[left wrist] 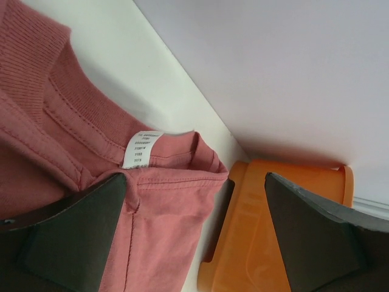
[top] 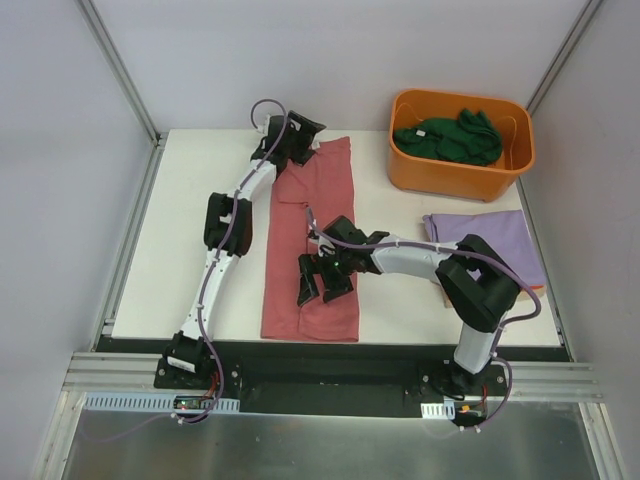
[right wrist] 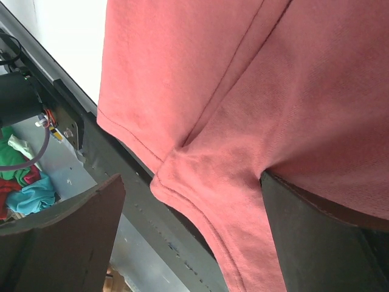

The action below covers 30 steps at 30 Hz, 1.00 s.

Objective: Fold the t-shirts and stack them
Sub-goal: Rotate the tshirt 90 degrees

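The dusty red-pink t-shirt [top: 285, 250] lies on the white table as a long narrow strip running from far to near. My left gripper [top: 300, 138] is open over its far end. The left wrist view shows the collar, the white label [left wrist: 141, 148] and a folded corner [left wrist: 158, 207] between the spread jaws [left wrist: 196, 182]. My right gripper [top: 322, 290] is open over the shirt's near part. The right wrist view shows the hem corner [right wrist: 200, 182] between the jaws [right wrist: 192, 179], cloth touching the right finger [right wrist: 316, 243]. A lavender t-shirt [top: 495, 240] lies folded at the right. A dark green t-shirt [top: 450, 138] sits in the tub.
The orange plastic tub [top: 460, 180] stands at the back right, close to my left gripper in the left wrist view [left wrist: 255, 243]. The table's front edge and black rail [right wrist: 121, 182] run just beyond the shirt's hem. Grey walls enclose the table [top: 190, 250].
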Available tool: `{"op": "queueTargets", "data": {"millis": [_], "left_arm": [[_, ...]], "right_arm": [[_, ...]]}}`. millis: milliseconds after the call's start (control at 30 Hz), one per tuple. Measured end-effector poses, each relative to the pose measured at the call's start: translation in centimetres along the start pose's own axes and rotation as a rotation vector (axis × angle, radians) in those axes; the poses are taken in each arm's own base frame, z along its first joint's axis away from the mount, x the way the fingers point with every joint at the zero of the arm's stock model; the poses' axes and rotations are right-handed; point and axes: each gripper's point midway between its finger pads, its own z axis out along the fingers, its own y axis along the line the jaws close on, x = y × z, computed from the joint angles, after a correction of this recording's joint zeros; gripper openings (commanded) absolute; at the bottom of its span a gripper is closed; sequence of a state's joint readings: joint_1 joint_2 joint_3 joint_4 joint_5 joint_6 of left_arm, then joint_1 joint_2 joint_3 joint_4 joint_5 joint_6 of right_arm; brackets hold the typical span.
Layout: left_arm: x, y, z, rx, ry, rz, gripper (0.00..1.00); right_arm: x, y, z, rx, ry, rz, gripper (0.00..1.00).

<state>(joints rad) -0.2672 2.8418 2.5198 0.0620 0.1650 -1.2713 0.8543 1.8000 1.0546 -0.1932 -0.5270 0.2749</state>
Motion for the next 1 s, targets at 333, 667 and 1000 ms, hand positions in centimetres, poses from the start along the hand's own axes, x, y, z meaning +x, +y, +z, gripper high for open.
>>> {"op": "queueTargets", "data": {"millis": [333, 667, 1000], "left_arm": [[-1.6, -0.7, -0.5, 0.017, -0.038, 0.115, 0.99], [-3.1, -17.5, -17.7, 0.158, -0.028, 0.505, 0.99], [3.2, -11.7, -42.9, 0.132, -0.052, 0.592, 0.99]], "right_arm": [[-1.0, -0.8, -1.7, 0.108, -0.078, -0.031, 0.96], [-4.2, 4.5, -12.0, 0.060, -0.480, -0.212, 0.96], [1.2, -1.8, -14.4, 0.199, -0.622, -0.188, 0.96]]}}
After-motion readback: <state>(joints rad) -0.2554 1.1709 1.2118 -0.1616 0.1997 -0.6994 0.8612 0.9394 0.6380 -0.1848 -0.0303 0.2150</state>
